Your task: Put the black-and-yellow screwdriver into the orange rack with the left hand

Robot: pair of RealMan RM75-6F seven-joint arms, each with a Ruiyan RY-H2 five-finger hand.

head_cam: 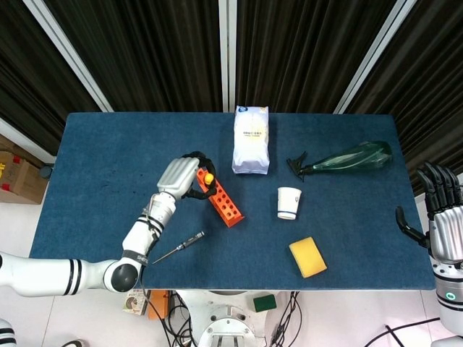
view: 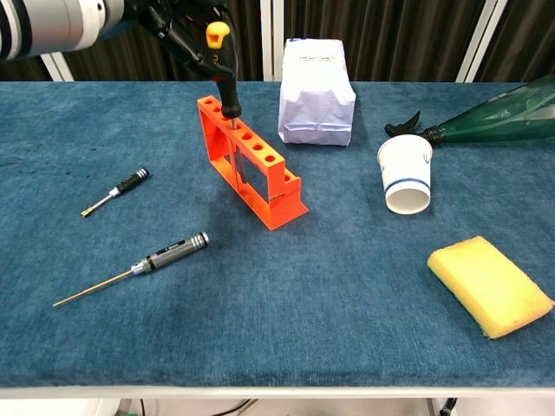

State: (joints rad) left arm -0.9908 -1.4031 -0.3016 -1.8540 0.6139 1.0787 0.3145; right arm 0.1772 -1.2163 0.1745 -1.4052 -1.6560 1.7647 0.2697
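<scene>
The black-and-yellow screwdriver [view: 223, 68] stands upright in a hole near the middle of the orange rack [view: 251, 160], its shaft down inside the rack and its yellow cap [head_cam: 208, 176] on top. My left hand [view: 178, 30] grips the handle from the left side; from above my left hand [head_cam: 178, 176] sits just left of the rack [head_cam: 225, 202]. My right hand [head_cam: 443, 210] hangs off the table's right edge, fingers spread, holding nothing.
Two loose screwdrivers lie on the blue cloth: a long one [view: 147, 263] near the front left and a short one [view: 117, 190] further left. A white bag [view: 316, 91], a paper cup [view: 405, 174], a green spray bottle [view: 490, 120] and a yellow sponge [view: 488, 284] lie to the right.
</scene>
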